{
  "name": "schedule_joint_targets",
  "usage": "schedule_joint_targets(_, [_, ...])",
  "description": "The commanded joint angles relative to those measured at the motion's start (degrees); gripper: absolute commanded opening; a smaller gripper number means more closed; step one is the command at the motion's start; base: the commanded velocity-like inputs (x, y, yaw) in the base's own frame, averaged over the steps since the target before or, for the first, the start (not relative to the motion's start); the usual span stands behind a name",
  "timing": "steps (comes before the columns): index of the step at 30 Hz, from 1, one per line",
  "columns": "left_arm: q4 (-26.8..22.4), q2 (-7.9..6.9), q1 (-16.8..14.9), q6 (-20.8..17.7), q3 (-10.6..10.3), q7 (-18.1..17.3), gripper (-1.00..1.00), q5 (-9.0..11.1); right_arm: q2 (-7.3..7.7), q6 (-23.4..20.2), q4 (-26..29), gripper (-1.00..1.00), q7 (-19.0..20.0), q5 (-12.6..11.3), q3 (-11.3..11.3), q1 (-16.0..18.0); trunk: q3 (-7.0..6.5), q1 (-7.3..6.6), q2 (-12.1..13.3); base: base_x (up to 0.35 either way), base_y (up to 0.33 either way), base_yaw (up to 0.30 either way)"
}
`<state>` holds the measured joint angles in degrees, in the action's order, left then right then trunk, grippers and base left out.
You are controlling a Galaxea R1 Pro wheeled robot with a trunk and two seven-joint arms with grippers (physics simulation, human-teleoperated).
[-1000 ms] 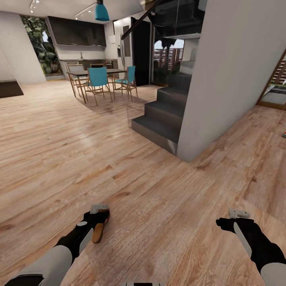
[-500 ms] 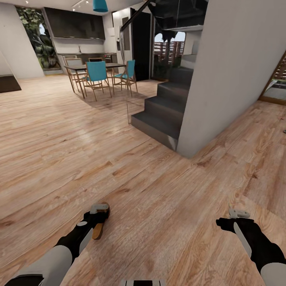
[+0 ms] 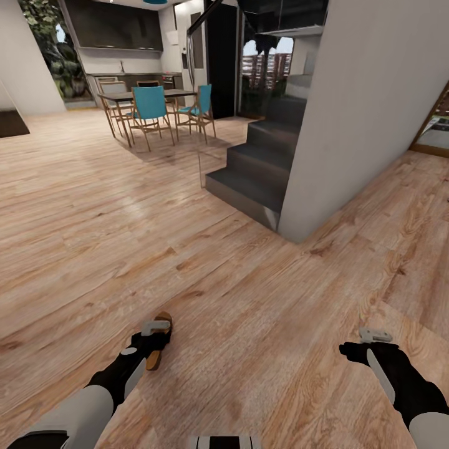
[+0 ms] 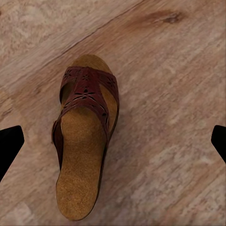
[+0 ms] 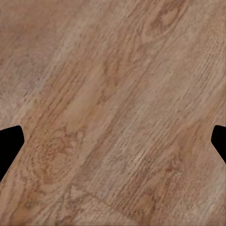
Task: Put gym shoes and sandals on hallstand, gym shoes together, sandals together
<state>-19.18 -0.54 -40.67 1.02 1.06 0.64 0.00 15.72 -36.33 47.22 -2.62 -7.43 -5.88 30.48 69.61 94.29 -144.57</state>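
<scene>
View tipped down and sank toward floor | left hand [image 3: 156, 329] open above sandal [image 4: 84, 136] on floor [image 3: 249, 312] | right hand [image 3: 375, 335] open, empty

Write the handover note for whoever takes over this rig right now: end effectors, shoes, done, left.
Left end effector: open, empty, hanging over one sandal that lies flat on the corridor floor; the fingertips stand wide to either side of it, no contact.
Right end effector: open, empty, over bare planks.
Staircase and dining table with chairs ahead.
Done: nothing visibly placed.
Left: grasp this sandal, find the other sandal, both gym shoes and the rack, then place the pairs side by side.
</scene>
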Motion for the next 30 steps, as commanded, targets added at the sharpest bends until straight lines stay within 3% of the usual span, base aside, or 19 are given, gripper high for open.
schedule_joint_targets(1, [0.02, 0.01, -0.02, 0.09, 0.1, 0.06, 1.0, 0.0, 0.01, -0.23, 0.07, 1.0, -0.28, -0.57, 0.0, 0.01, 0.04, -0.01, -0.02, 0.0, 0.0, 0.0])
schedule_joint_targets(4, [0.02, 0.01, -0.02, 0.11, 0.12, 0.06, 1.0, 0.0, 0.01, -0.23, 0.07, 1.0, -0.28, -0.57, 0.0, 0.01, 0.04, -0.01, -0.02, 0.0, 0.0, 0.0])
schedule_joint_targets(11, [0.02, -0.04, -0.02, 0.11, 0.13, 0.06, 1.0, 0.0, 0.01, -0.23, 0.07, 1.0, -0.28, -0.57, 0.0, 0.01, 1.59, 0.17, -0.11, 0.0, 0.0, 0.0])
schedule_joint_targets(30, [0.02, -0.85, -0.02, 0.08, 0.09, 0.06, 1.0, 0.0, 0.01, -0.23, 0.07, 1.0, -0.28, -0.57, 0.0, 0.02, 2.48, 0.27, -0.16, 0.0, 0.0, 0.0])
